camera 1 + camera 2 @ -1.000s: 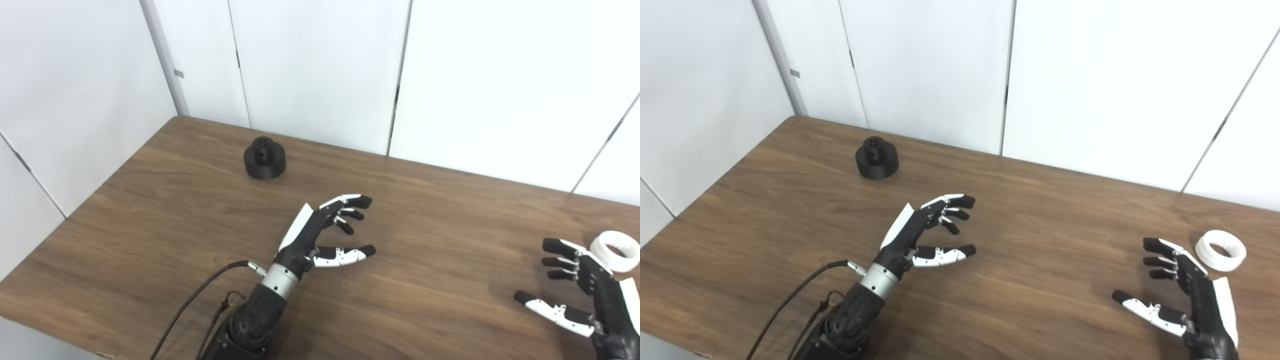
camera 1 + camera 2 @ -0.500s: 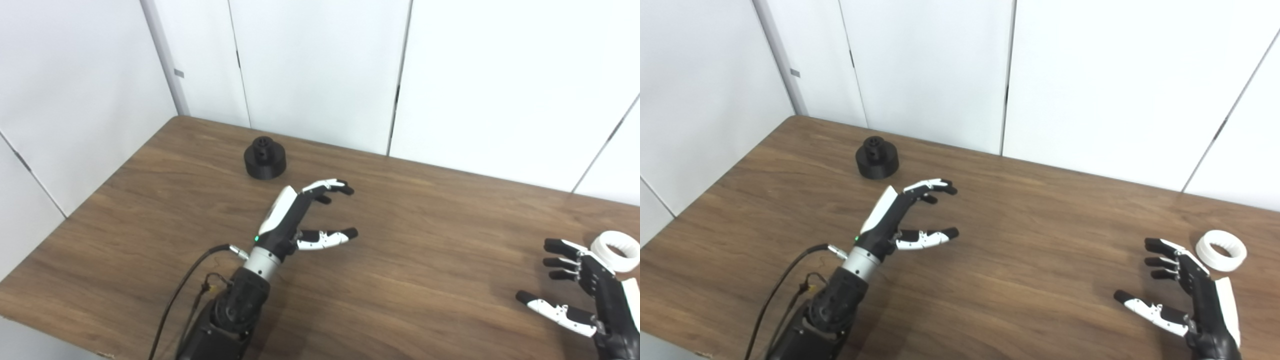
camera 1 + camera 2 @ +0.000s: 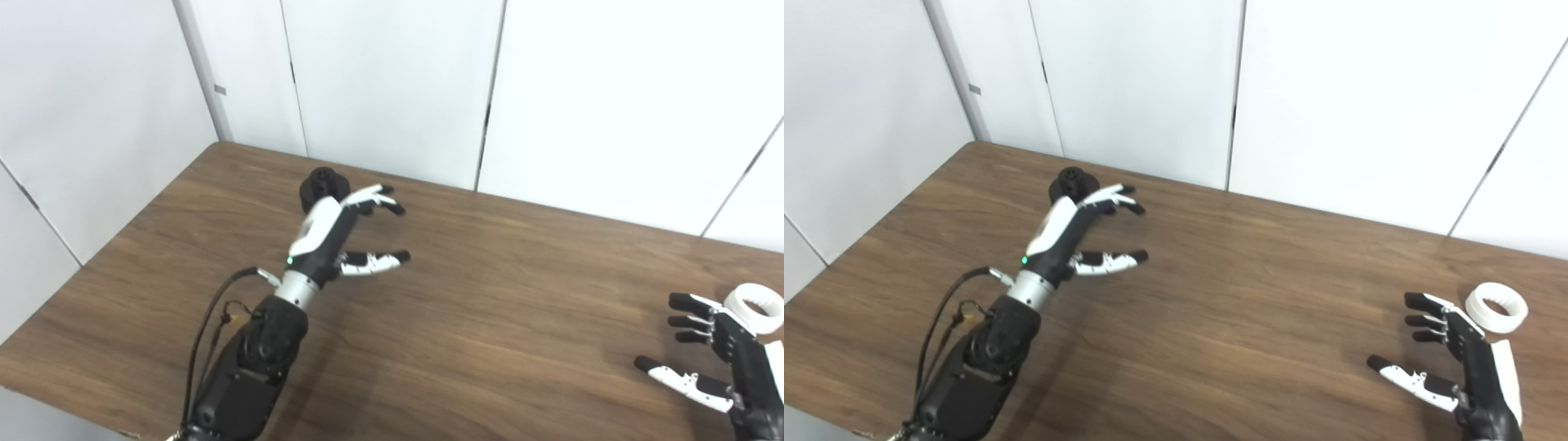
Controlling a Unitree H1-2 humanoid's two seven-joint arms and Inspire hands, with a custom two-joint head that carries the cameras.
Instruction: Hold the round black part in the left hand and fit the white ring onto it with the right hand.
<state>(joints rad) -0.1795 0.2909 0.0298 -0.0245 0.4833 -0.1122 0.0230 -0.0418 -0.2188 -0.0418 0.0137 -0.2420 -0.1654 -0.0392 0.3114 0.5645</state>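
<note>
- I see the round black part [image 3: 1072,182] standing on the far left area of the wooden table [image 3: 1249,288], close to the far edge; its narrow hub faces up. My left hand covers its near side in both views.
- My left hand [image 3: 1072,236] is raised above the table just near of the black part. Its fingers [image 3: 1111,197] are spread and reach toward the right, and the thumb [image 3: 1108,260] is set well apart below them. The hand holds nothing. No finger touches the part.
- A green indicator light [image 3: 1023,260] shows at the left wrist, and a black cable [image 3: 940,312] loops beside the left forearm.
- The white ring [image 3: 1496,307] lies flat on the table at the far right.
- My right hand [image 3: 1454,361] is near the table's right end, just near and left of the ring, not touching it. Its fingers are apart and lightly curled, the thumb extended to the left; it grips nothing.
- White wall panels [image 3: 1335,104] stand behind the table's far edge.
</note>
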